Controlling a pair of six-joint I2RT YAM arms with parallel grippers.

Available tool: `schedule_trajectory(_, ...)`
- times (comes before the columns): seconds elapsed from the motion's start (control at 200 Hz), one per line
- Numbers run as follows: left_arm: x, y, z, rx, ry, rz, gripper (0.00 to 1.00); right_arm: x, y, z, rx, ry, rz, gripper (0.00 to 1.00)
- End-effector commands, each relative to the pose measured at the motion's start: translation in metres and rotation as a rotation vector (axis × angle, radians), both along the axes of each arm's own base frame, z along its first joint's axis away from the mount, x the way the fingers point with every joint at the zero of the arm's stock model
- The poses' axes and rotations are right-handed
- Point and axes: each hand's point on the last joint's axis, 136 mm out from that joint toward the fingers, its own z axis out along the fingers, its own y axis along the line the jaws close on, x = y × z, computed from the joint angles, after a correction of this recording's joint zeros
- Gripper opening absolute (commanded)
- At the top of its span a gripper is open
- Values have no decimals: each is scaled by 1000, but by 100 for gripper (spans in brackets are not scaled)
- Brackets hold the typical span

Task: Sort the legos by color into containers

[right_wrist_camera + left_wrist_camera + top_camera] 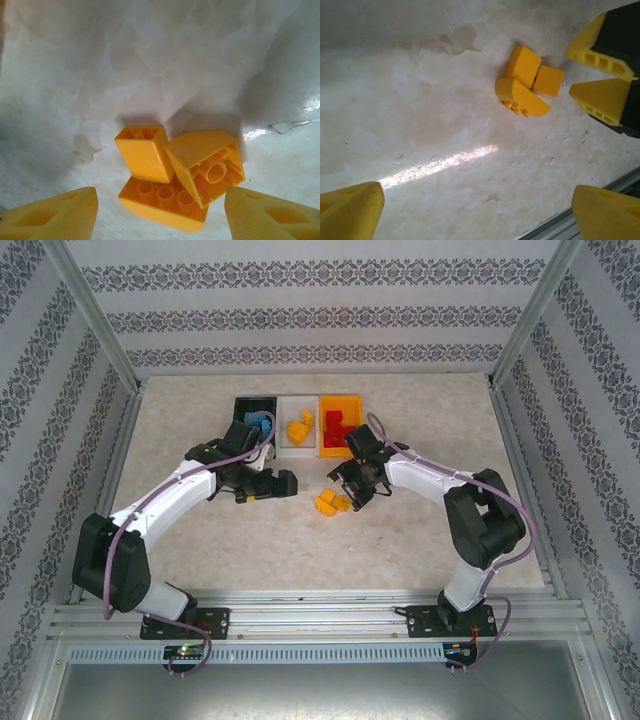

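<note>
Three yellow legos [332,503] lie bunched together on the table in front of the containers. In the right wrist view the cluster [175,175] sits between and just ahead of my right gripper's [162,220] partly open yellow fingers [50,215]. In the top view the right gripper [353,488] hovers just beside the pile. My left gripper [270,488] is open and empty, to the left of the pile. The left wrist view shows its fingertips [350,210] low in the frame, the legos [527,82] farther off, and the right gripper's fingers [600,75] beside them.
Three containers stand in a row at the back: a black one with blue legos [255,420], a white one with yellow legos [300,428], and an orange one with red legos [340,425]. A metal rail [600,200] edges the table near the left gripper.
</note>
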Motion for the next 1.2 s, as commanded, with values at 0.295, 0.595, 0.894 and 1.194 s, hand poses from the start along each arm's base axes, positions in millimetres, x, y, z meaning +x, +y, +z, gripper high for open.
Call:
schedule_trajectory(0.295, -3, 15, 2, -12, -15, 50, 97, -17, 7, -19, -41, 102, 62, 64)
schedule_trajectory(0.595, -13, 22, -5, -20, -6, 81, 97, -30, 0, -31, -89, 155, 122, 60)
schedule_trajectory(0.894, -12, 22, -6, -34, -5, 94, 98, -36, -14, -39, -78, 177, 107, 49)
schedule_trajectory(1.194, -8, 20, -5, -40, -5, 96, 98, -25, -21, -25, -69, 119, 112, 41)
